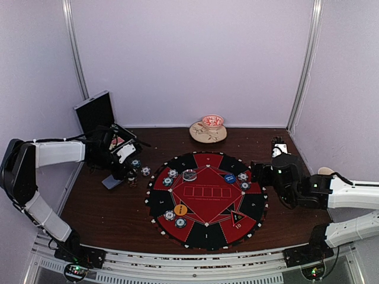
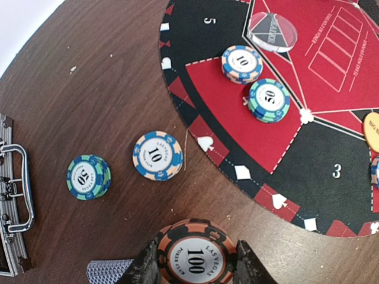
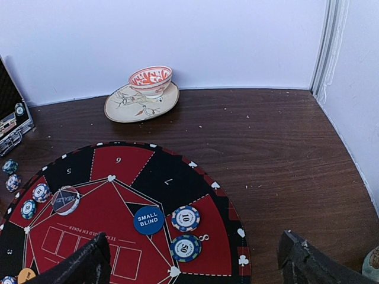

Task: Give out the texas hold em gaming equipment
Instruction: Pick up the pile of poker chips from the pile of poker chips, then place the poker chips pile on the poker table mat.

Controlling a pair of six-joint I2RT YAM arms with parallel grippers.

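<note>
From above, the left claw (image 1: 127,170) hangs low over the brown counter (image 1: 106,207) just off the left rim of the round mat (image 1: 207,198), near two loose chips (image 1: 145,171) and a grey card (image 1: 111,181). What it grips is too small to tell from here. An open black case (image 1: 95,111) stands behind it, and a patterned bowl (image 1: 212,122) sits on a plate (image 1: 204,136) by the back wall. The right claw (image 1: 257,170) is at the mat's right rim. On the mat lie a blue disc (image 1: 230,178), an orange disc (image 1: 180,209) and pairs of chips at the left, right and near sides. In the left wrist view, the left claw (image 2: 195,260) is pinched onto the edges of an orange-and-black 100 chip (image 2: 194,257), face up over bare wood beside the mat. Whether it touches the counter I cannot tell. Ahead of it on the wood, the two loose chips read 50 and 10. Two more of the same values lie on a red sector of the mat, near a clear dealer button (image 2: 270,31). A corner of the card shows by the left finger. In the right wrist view, the right claw (image 3: 194,260) is spread wide with nothing between its fingers (image 3: 83,263), above the mat's right part. The blue disc reads SMALL BLIND, just beside a 10 chip (image 3: 185,218) and a 50 chip (image 3: 185,248).
</note>
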